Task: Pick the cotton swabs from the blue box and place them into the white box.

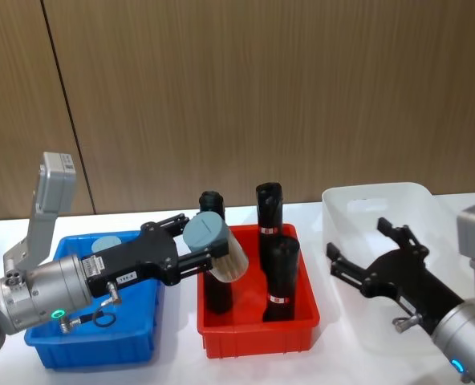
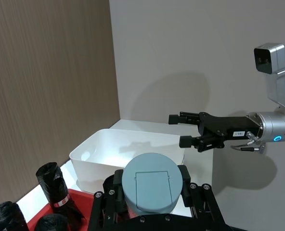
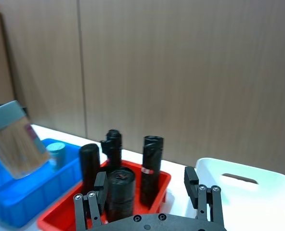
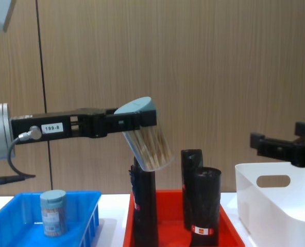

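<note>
Clear in the chest view: the second jar (image 4: 53, 212) stands in the blue box (image 1: 93, 350), below and behind the left gripper (image 1: 199, 245). From the head camera the left arm covers its body and just the grey-blue lid peeks out.
Hard to make out: the label on the held jar (image 1: 225, 261). From the left wrist the lid faces the camera and covers the swabs behind it.
Cut off: the right gripper (image 1: 368, 250) runs off the chest view's edge, so its wrist is unseen there.
Left arm pose: stretched level across the table toward the right gripper, wrist above the bins.
Left gripper: clamped on the held jar at its lid end, a finger on either side.
Held jar: in the air and tilted, lid up and back toward the wrist, base down and forward. It hangs over the red bin (image 1: 257, 337), by the top of the nearest black cylinder (image 1: 218, 295).
Right arm pose: reaching in level, fingers pointing at the left gripper, well apart from it.
Right gripper: fingers spread, nothing between them.
White box (image 1: 382, 192): below the right gripper, beyond the held jar's base.
</note>
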Robot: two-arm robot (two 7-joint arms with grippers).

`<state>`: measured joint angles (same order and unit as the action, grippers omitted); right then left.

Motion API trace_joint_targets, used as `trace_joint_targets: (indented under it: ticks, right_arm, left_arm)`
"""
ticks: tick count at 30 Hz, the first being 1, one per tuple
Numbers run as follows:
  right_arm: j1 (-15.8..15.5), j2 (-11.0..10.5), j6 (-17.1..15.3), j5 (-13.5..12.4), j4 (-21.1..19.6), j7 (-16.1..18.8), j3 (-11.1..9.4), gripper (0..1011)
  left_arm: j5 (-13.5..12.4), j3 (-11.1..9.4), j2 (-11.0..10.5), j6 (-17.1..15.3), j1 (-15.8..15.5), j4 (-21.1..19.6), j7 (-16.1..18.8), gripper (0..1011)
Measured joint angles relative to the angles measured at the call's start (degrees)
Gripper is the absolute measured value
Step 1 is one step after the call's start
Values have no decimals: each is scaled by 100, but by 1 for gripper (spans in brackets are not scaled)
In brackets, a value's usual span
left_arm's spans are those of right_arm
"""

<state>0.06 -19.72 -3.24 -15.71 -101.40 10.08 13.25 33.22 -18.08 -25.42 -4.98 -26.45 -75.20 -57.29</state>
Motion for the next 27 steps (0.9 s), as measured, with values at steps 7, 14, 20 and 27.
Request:
trace_joint_targets:
  ticks: [7, 14, 20, 27]
  right_arm:
    - [99, -37, -192, 19, -2, 517, 23, 1002]
    - [263, -77, -452, -3, 31, 1134, 43, 1002]
    - [450, -85, -682, -23, 104, 1668, 63, 1002]
    - [771, -34, -997, -15, 252, 2304, 112, 1002]
  left_arm:
    - [0, -4, 4, 2, -5, 4, -4, 669]
    - [0, -8, 7, 2, -8, 9, -8, 669]
    - [0, -9, 10, 2, -11, 11, -10, 669]
    - [0, -9, 10, 2, -12, 11, -11, 669]
